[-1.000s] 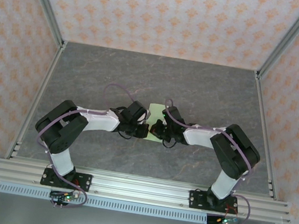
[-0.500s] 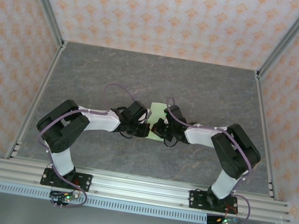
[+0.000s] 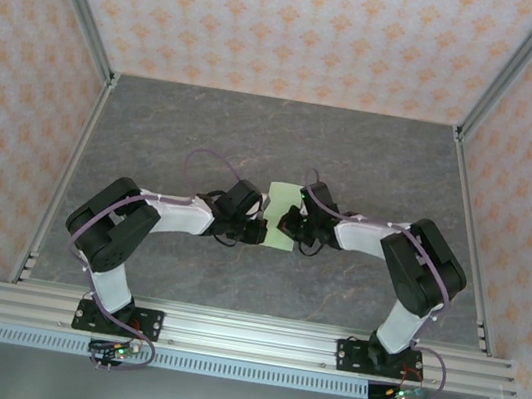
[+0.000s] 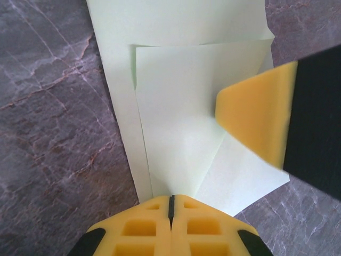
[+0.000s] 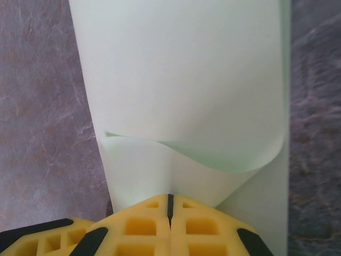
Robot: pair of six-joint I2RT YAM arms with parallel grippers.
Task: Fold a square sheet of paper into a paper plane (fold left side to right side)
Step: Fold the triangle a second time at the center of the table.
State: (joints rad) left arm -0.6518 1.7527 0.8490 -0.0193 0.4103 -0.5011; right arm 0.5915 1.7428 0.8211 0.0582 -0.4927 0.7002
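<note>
Patterned orange-and-pink walls [image 3: 294, 22] close in a grey, veined tabletop [image 3: 206, 129], with an aluminium rail [image 3: 244, 336] along its near edge at 6 o'clock. The square sheet of paper [image 3: 285, 194] lies near the middle of the tabletop, pale green, its far end showing clear of the arms toward 12 o'clock.

The left arm reaches in from 8 o'clock and the right arm from 4 o'clock, and both wrists meet over the sheet. The left pincer [image 3: 261, 231] sits at the sheet's 9 o'clock side, and the right pincer [image 3: 286, 225] is just beside it at the 3 o'clock side.

From the left wrist, the left pincer [image 4: 170, 213] is at 6 o'clock with its yellow fingers pressed together, their tips at the near edge of the sheet [image 4: 181, 133]. One layer of paper is turned over onto another there. A yellow finger of the right pincer [image 4: 256, 120] comes in from 3 o'clock and lies over that upper layer.

From the right wrist, the right pincer [image 5: 170, 208] is likewise fully closed, its tips against the sheet [image 5: 181, 80] where a flap curls over in a soft, uncreased roll. Whether either pincer actually pinches the paper cannot be told.
</note>
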